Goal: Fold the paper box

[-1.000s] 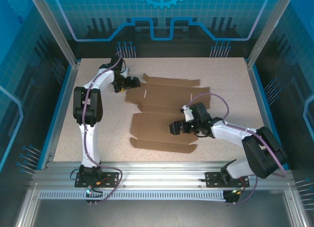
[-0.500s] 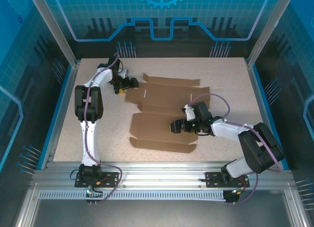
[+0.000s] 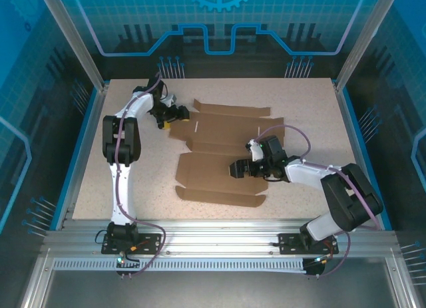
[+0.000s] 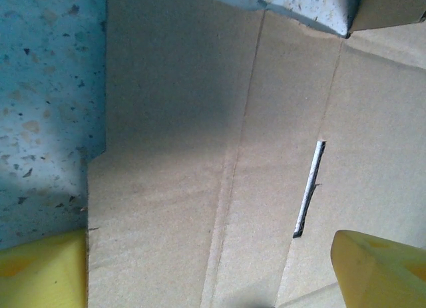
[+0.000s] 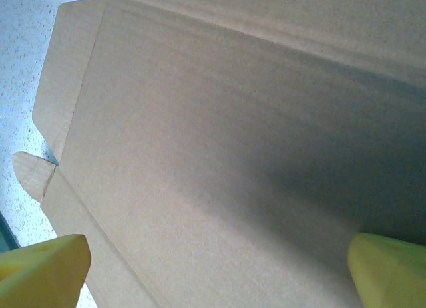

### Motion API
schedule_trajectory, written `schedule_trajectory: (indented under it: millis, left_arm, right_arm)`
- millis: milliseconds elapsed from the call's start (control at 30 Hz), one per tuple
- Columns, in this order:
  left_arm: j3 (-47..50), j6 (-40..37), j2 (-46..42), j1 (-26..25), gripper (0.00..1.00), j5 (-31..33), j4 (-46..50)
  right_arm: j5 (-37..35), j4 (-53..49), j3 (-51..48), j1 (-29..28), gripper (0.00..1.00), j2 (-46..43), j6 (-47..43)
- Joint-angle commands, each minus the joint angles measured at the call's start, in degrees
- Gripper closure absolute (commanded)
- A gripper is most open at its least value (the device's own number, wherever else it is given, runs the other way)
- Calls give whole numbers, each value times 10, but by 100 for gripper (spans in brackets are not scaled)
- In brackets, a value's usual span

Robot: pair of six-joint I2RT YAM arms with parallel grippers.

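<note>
The paper box (image 3: 226,152) lies flat and unfolded on the table as a brown cardboard sheet with flaps and a thin slot (image 4: 309,188). My left gripper (image 3: 174,114) hovers open at the sheet's far left edge. Its yellow fingertips (image 4: 379,271) straddle the cardboard (image 4: 200,155) and hold nothing. My right gripper (image 3: 237,169) is open over the near panel of the sheet, right of its middle. In the right wrist view the yellow fingertips (image 5: 40,271) stand wide apart above the bare cardboard (image 5: 219,122), close to it.
The speckled tabletop (image 3: 133,168) surrounds the sheet, with free room to the left, right and far side. Blue walls and aluminium posts (image 3: 80,48) enclose the table. The near rail (image 3: 213,231) carries both arm bases.
The right gripper has crept slightly left and away over the near panel, with its elbow drawn in. The left gripper has barely shifted at the sheet's far left edge.
</note>
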State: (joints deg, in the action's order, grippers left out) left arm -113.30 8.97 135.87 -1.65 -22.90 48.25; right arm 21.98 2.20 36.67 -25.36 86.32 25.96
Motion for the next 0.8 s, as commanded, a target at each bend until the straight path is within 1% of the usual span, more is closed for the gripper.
schedule_trajectory:
  millis: [0, 67, 133, 333, 467, 600, 767]
  left_arm:
    - [-26, 5, 10, 2, 11, -5, 23]
    - [-23, 4, 2, 2, 11, -5, 24]
    - [-19, -1, -1, 2, 11, -2, 28]
    - [-44, -8, 10, 1, 11, -3, 56]
    - [-78, -31, 20, 2, 11, 22, 84]
    - [-111, -31, 42, 2, 11, 8, 98]
    - [-139, -34, 63, 3, 11, 22, 106]
  right_arm:
    - [19, 29, 4, 7, 0, -2, 18]
    - [21, 30, 8, 8, 0, 5, 14]
    - [21, -1, 27, 8, 0, 15, 1]
    - [18, -5, 35, 9, 0, 24, -3]
    - [24, 7, 41, 9, 0, 44, 5]
    - [23, 12, 40, 9, 0, 50, 9]
    - [14, 5, 37, 9, 0, 48, 3]
